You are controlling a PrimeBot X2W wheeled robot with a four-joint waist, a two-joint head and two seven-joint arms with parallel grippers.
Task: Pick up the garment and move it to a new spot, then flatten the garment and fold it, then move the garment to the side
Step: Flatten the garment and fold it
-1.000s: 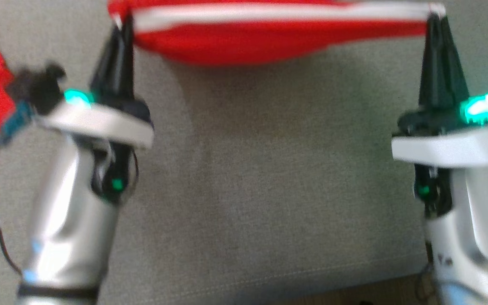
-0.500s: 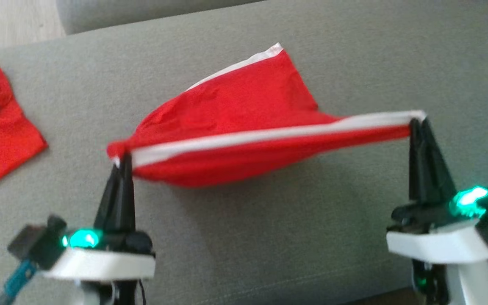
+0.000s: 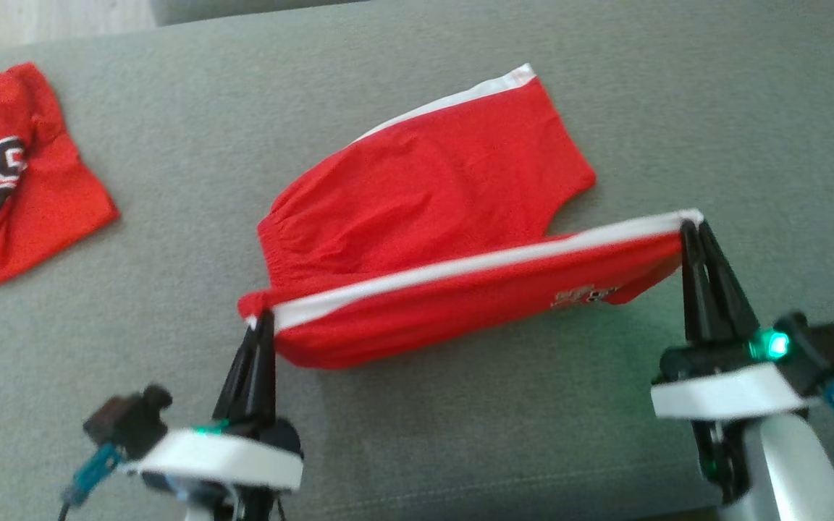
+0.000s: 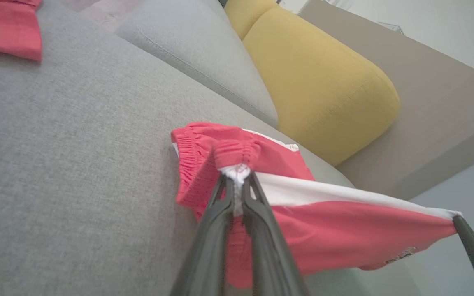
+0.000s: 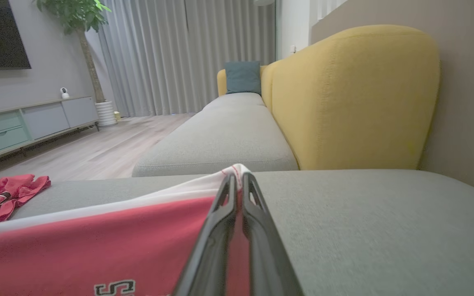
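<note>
Shorts (image 3: 431, 188) now lie flatter on the sofa (image 3: 460, 434) than half a second ago, far leg spread wide. Left gripper (image 3: 263, 322) is clamped on the waistband corner, right gripper (image 3: 691, 226) on the hem corner, both fully closed. Both arms reach forward, well apart, holding the white-striped edge taut above the sofa.
</note>
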